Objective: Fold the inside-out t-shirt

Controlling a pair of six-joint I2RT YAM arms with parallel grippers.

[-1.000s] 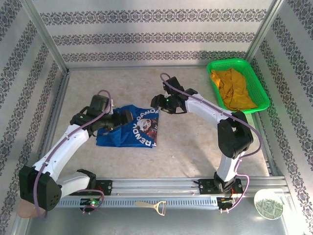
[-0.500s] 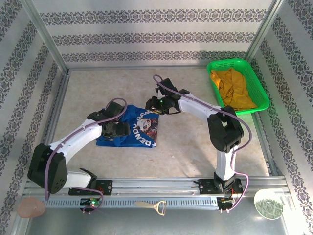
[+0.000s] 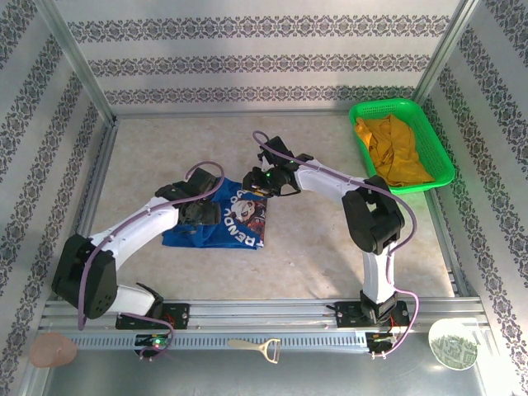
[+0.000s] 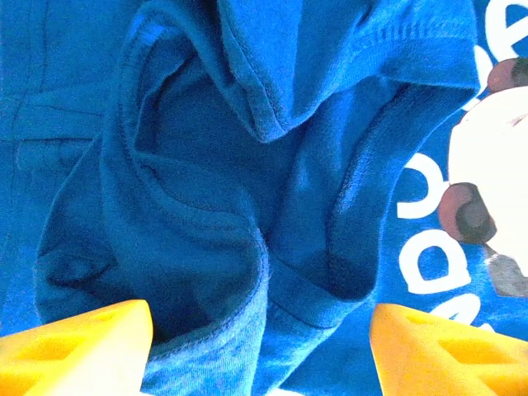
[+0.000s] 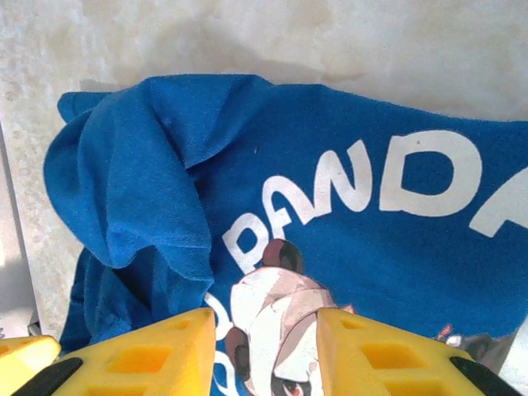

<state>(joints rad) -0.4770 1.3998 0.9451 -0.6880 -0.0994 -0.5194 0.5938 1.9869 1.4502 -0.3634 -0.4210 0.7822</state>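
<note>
The t-shirt (image 3: 221,221) lies bunched on the surface (image 3: 330,239), left of centre between the two arms, with its panda print (image 5: 272,305) facing up on the right half. The step in hand looks like taking hold of the cloth at two points so it can be lifted and spread before any fold is made.

The left gripper (image 4: 264,346) is released, its fingers wide apart and low over a rumpled pocket of cloth where a stitched hem (image 4: 363,198) loops round. To do this well, it should come down on the hem itself, not the loose middle, and take one layer only. Catching both layers would keep the shirt bunched when it is raised.

The right gripper (image 5: 268,346) sits at the far right edge of the shirt. Its fingers are narrower apart but not clenched, straddling the print with no cloth gathered between them. It would do better to shift toward the folded-over flap (image 5: 140,190) or the edge near the bare surface, since a pinch in flat cloth tends to slip.

Both should squeeze firmly before lifting, then rise together and evenly, so the cloth hangs between them without twisting.
</note>
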